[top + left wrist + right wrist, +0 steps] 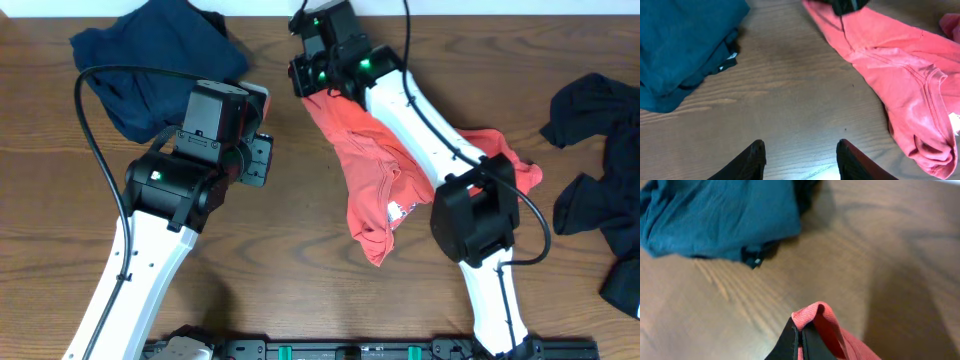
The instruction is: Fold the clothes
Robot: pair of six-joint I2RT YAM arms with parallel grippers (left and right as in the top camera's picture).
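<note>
- Overhead: the red-orange shirt lies bunched in a long strip mid-desk. Its long axis runs diagonally, from a far end at the right claw to a near end that points toward the robot's base and slightly right.
- A side lobe of the shirt passes under the right arm and shows again beyond it. A patch of white lettering shows near the strip's lower part.
- The navy shirt sits heaped at the far left of the desk, partly under the left arm. The black shirts are piled at the right edge, well apart from the red-orange one.
- Left wrist: the left claw is released, its two fingers spread over bare wood with nothing between them. The red-orange shirt slants away from upper centre to lower right, with its ribbed collar toward the right edge. The navy shirt fills the upper left.
- Right wrist: the right claw is clenched on a raised fold of the red-orange shirt, pinching its hem between the closed fingertips. The navy shirt lies beyond it, apart from the red-orange one.
</note>
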